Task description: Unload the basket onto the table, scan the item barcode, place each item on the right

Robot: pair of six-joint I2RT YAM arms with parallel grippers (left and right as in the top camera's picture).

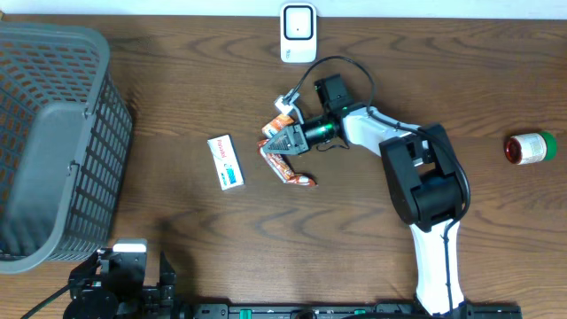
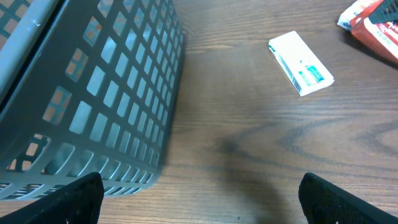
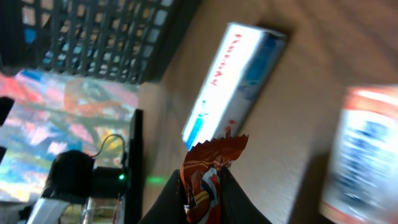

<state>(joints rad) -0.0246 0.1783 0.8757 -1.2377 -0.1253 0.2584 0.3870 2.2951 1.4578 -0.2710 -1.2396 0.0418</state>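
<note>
1. The right arm (image 1: 425,190) has white shells on its long links and bulky black housings at its joints.
2. A green band (image 1: 324,130) rings its black wrist, and a thin black cable (image 1: 337,58) loops above it.
3. The left arm (image 1: 115,282) is black, with a pale grey block (image 1: 130,248) on top.
4. The left fingers (image 2: 78,200) are black, broad and matte-grained.

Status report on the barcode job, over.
Left gripper open, near basket. Right gripper pinching snack wrapper. Small packet lies toward scanner.

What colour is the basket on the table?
The basket is grey; left wrist view shows it best.
</note>
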